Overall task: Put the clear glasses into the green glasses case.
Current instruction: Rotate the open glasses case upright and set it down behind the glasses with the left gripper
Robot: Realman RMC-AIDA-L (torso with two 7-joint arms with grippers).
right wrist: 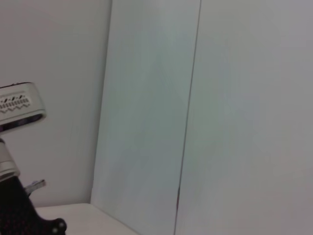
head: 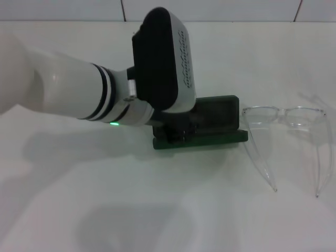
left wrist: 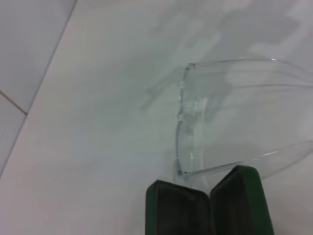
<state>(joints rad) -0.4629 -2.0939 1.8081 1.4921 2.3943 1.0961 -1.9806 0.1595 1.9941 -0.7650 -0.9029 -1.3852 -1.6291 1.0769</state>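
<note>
Right now the left gripper (head: 176,131) is down at the green glasses case (head: 218,123), which sits open on the white counter (head: 157,210) around its middle, closer to the far edge than to the near one. The arm's white forearm and black wrist housing reach in from the counter's left side and cover the left part of the case, so only its right portion, the dark lining and the near rim show in the head view. Whether the left gripper's fingers are spread or closed cannot be told, since the housing hides them. The clear glasses (head: 286,131) lie just beside the case on its right, toward the counter's right edge, front facing the far wall and both thin arms unfolded, pointing at the near edge; the nearer arm starts close against the case's right end. In the left wrist view the two halves of the case (left wrist: 210,208) stand open with the glasses (left wrist: 188,122) right beyond them. A white tiled wall (head: 210,9) runs along the far edge. The right gripper is out of sight; its wrist camera faces the wall (right wrist: 220,117), with the left arm (right wrist: 17,161) at one side.
</note>
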